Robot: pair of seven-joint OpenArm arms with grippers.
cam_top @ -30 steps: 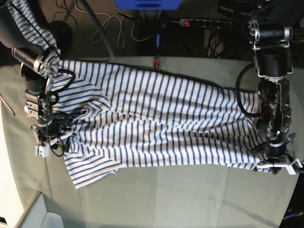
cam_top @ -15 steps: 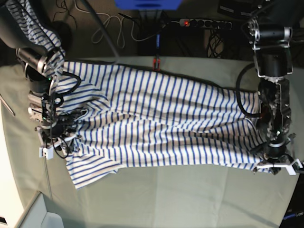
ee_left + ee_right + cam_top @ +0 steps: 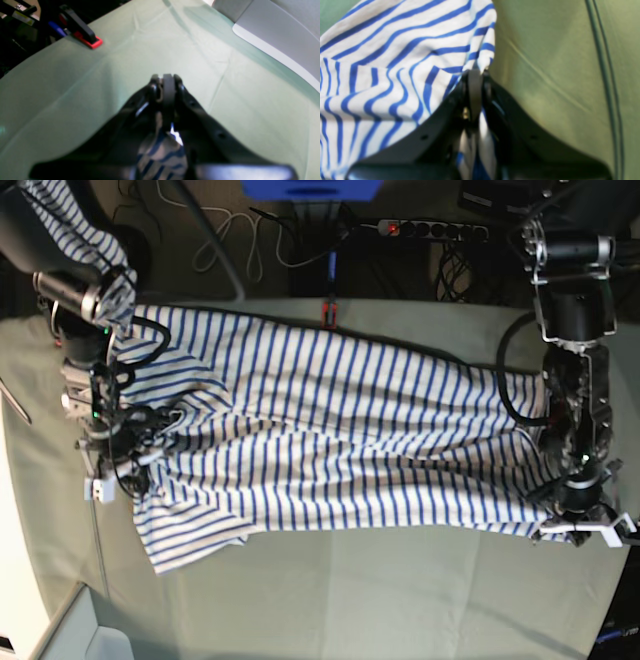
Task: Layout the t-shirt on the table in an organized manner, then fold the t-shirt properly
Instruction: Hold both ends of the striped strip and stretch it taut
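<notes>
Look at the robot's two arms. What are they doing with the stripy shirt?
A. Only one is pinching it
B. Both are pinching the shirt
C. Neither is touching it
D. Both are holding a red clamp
B: the left end effector is closed with striped cloth of the t-shirt caught between its fingers, and the right end effector is closed on a fold of the same shirt.
</notes>
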